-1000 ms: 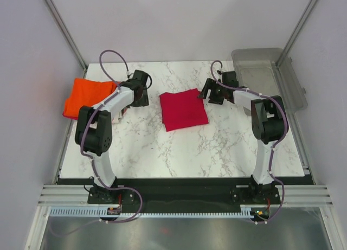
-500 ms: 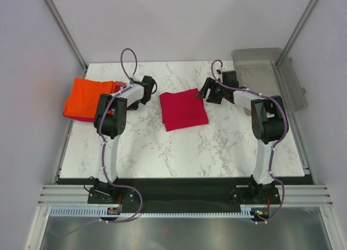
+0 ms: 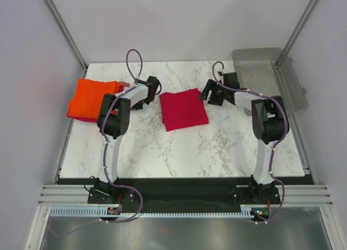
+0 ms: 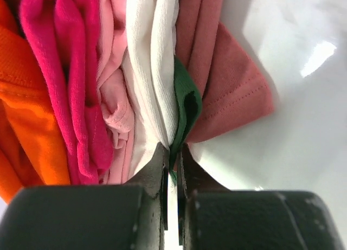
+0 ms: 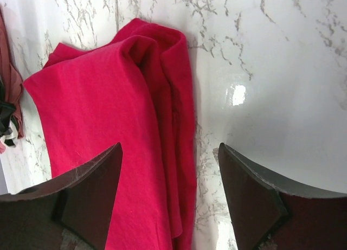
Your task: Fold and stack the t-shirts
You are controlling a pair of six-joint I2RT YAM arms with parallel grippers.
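Observation:
A folded crimson t-shirt (image 3: 183,109) lies mid-table. At the left edge sits a stack topped by an orange t-shirt (image 3: 89,97). The left wrist view shows that stack edge-on: orange (image 4: 21,98), magenta (image 4: 70,87), pink (image 4: 111,98), white (image 4: 152,71), a thin green fold (image 4: 187,103) and dusty red (image 4: 227,93). My left gripper (image 4: 173,152) is shut on the green fold. Seen from above, its wrist (image 3: 146,90) lies between the stack and the crimson shirt. My right gripper (image 5: 169,152) stands open, low over the crimson shirt's (image 5: 108,109) edge, its fingers either side of that edge (image 3: 206,94).
A clear grey plastic bin (image 3: 271,74) stands at the back right corner, partly off the marble table (image 3: 179,152). The table's left edge runs just under the orange stack. Metal frame posts rise at both back corners.
My left arm has folded in and its gripper has closed on the green fold at the stack's edge. The right arm has barely moved and stays open.

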